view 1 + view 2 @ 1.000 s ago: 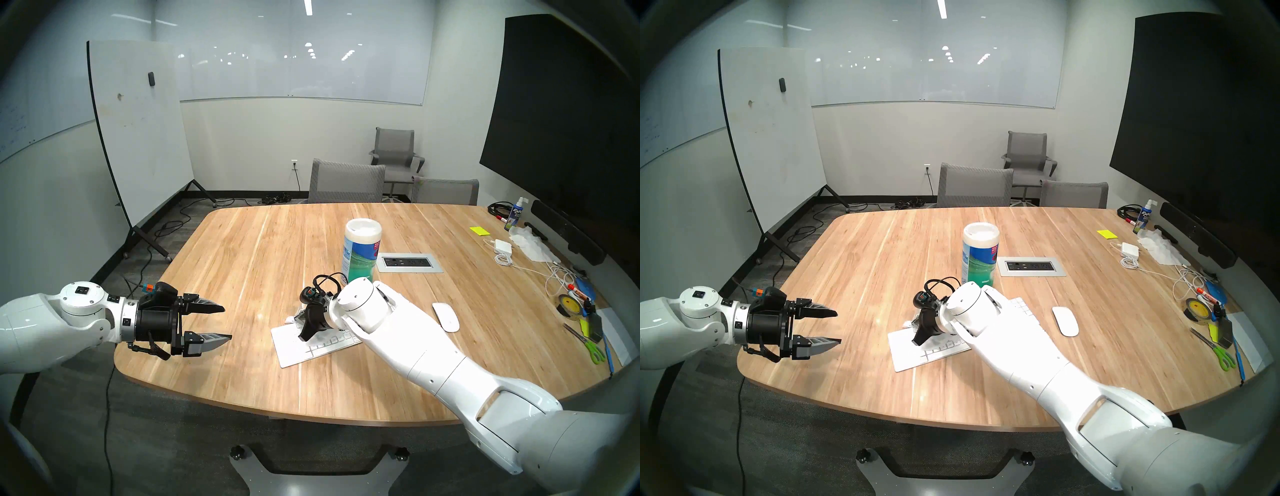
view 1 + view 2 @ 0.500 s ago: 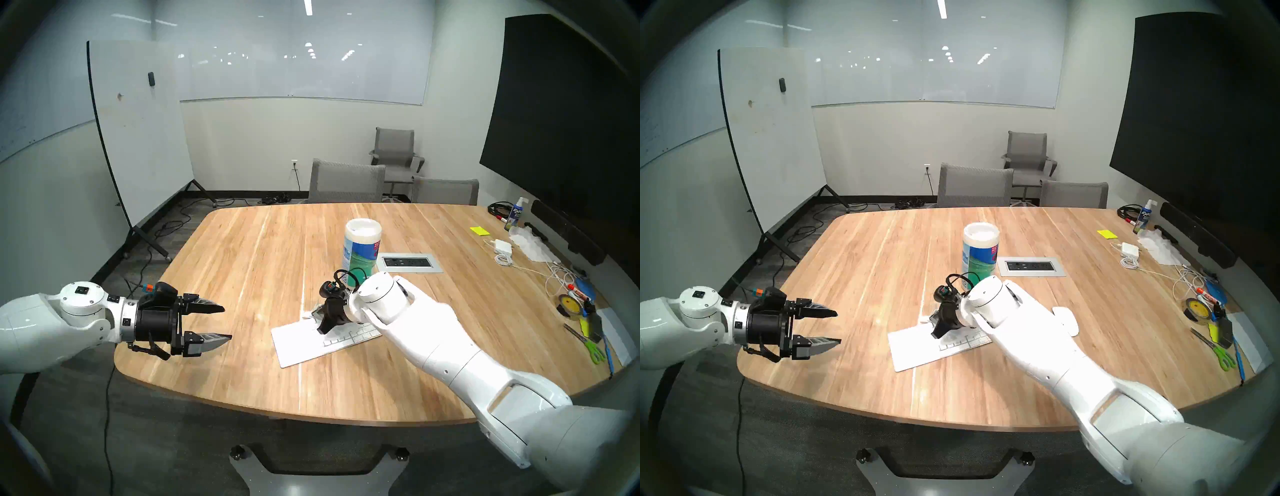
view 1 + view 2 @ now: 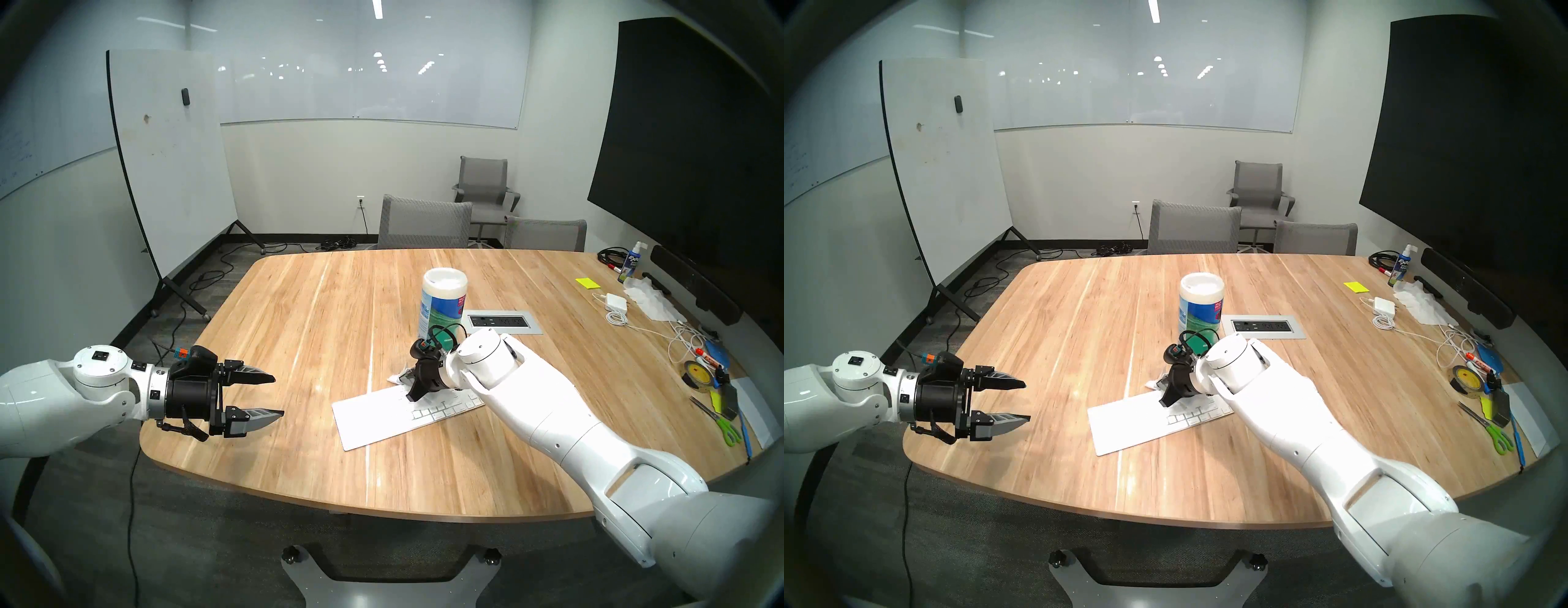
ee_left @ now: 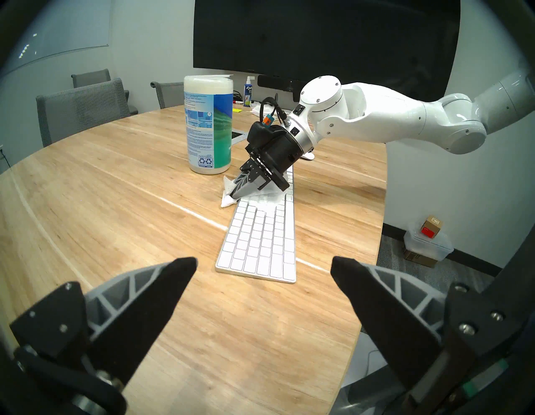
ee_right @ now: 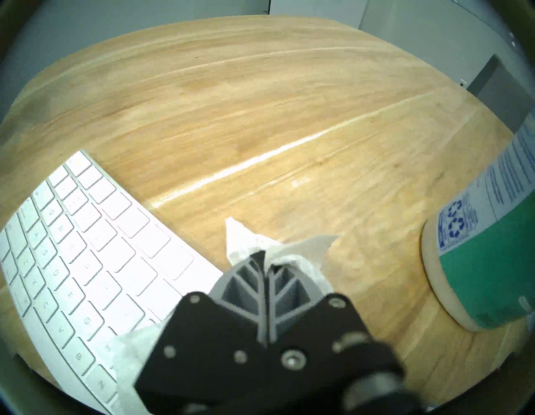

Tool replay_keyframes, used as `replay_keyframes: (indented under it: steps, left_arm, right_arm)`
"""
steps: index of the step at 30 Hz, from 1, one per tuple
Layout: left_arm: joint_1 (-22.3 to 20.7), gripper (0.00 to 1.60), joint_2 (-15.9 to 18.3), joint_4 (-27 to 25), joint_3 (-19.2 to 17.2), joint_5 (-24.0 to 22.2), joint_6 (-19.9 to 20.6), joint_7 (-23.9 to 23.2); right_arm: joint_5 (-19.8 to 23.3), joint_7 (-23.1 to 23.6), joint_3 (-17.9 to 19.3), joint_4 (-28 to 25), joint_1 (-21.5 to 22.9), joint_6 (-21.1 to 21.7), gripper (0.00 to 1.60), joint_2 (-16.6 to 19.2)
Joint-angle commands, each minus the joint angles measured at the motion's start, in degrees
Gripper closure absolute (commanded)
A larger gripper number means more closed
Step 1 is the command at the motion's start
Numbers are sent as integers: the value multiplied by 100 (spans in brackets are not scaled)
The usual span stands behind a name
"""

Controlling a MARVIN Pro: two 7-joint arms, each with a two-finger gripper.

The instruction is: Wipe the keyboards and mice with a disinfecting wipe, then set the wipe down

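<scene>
The table [image 3: 297, 322] is overlooked from the near side by 2 head views, while its keyboard [image 4: 260, 240] is shared with 2 closer wrist views.

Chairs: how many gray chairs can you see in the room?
3. One chair is pushed up to the table's far edge, a second chair sits right of it, and a third chair stands back by the wall. More could be hidden.

The wooden table [image 3: 297, 322] carries the keyboard [image 3: 373, 418], wipes canister [image 3: 441, 310], probably a mouse [image 4: 307, 156].
</scene>
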Motion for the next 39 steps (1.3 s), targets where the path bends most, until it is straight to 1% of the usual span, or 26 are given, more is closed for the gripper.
replay_keyframes:
  steps: [1,2,6,18,24,29,39]
  left_arm:
    - [-57,0,4,-22,-56,-23,-20,-6]
    - [-57,0,4,-22,-56,-23,-20,-5]
    - [-58,0,5,-22,-55,-23,-20,-6]
    - [-60,0,5,-22,-52,-24,-21,-5]
    - [-62,0,5,-22,-51,-24,-21,-5]
    - [-63,0,5,-22,-49,-23,-21,-5]
    - [-65,0,5,-22,-47,-24,-21,-5]
  right_arm:
    - [-18,-76,128,383,354,-210,160,-112]
    - [-21,-79,155,550,425,-266,160,-141]
    - [-17,-63,198,823,552,-391,160,-178]
    - [8,42,297,1189,774,-577,160,-132]
    - [8,168,348,1266,838,-640,160,-32]
    - [-3,297,386,1232,868,-654,160,132]
    - [-21,525,455,960,816,-614,160,495]
